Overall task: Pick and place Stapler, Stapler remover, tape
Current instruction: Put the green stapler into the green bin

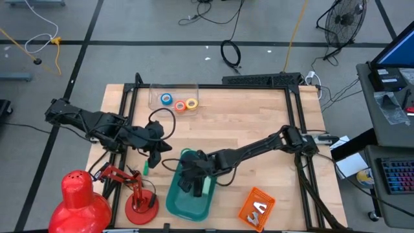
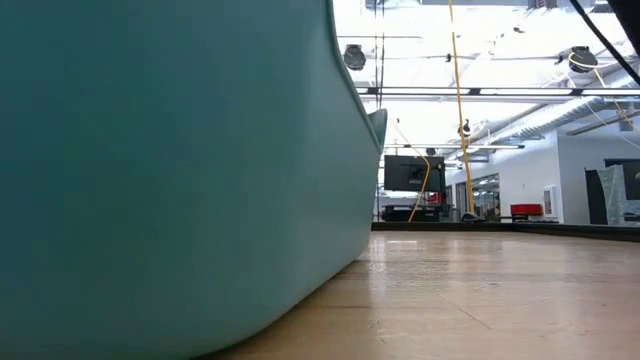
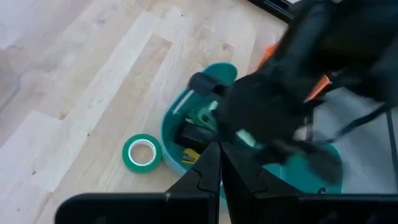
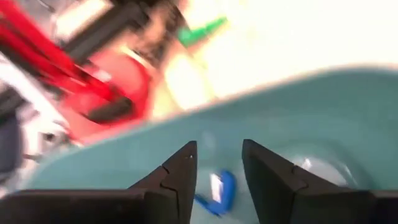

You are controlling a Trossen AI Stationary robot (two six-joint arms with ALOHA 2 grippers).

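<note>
Two grippers work near the teal bin point(image 1: 173, 197), which sits at about six o'clock on the wooden table point(image 1: 259, 116): the right gripper point(image 1: 187, 188) hangs inside it with jaws parted, gripping nothing, a blue object point(image 4: 221, 190) lying between its fingertips. The left gripper point(image 1: 155, 158), at about eight o'clock, is closed and empty above the green tape roll point(image 3: 142, 153) just outside the bin. Blue, orange and yellow tape rolls point(image 1: 179, 103) lie at eleven o'clock.

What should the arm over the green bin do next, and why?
Probably lower the right gripper onto a thing in the teal bin and close on it. Its jaws stand apart and empty over the bin's floor, with a small blue thing lying below them, so it looks like a pick about to be made. A green tape roll waits on the table beside the bin.
</note>
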